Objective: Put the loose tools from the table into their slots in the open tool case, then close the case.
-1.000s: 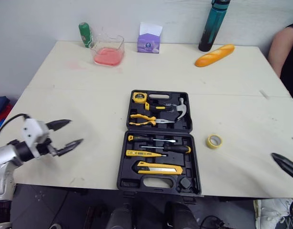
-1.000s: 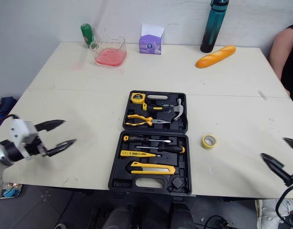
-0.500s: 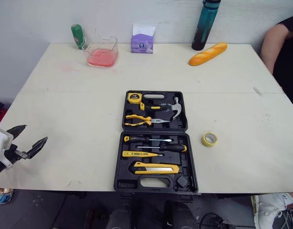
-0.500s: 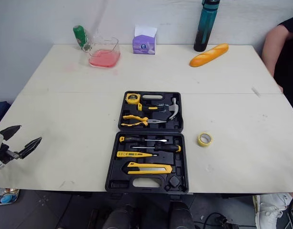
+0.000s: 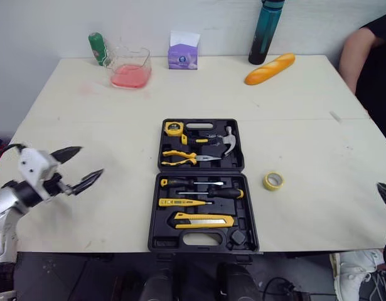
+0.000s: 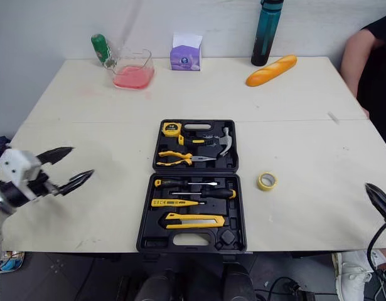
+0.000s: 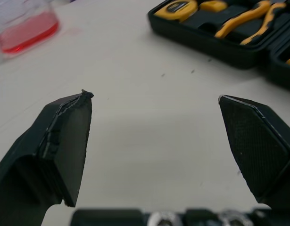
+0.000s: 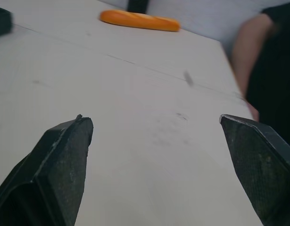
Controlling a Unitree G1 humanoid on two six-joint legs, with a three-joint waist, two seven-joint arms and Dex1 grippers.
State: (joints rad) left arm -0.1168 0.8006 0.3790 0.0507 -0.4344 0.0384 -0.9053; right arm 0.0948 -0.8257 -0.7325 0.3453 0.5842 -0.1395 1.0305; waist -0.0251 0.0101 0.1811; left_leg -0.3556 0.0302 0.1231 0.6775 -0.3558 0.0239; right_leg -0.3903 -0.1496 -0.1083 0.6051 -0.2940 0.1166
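The left gripper has swung back in over the left side of the table and the right gripper noses in opposite, both spread wide and empty, so the yellow tape roll, lying just right of the open tool case, looks next.

I record the desk as plain cream. Tool case: black. Tools inside: yellow and black; hammer head silver. Tape roll: yellow. Loaf: golden orange. Tall bottle: teal. Tub: clear, pink-red liquid. Small bottle: green. Tissue box: purple, white tissue. My left hand: black fingers, white housing. My right hand: black.
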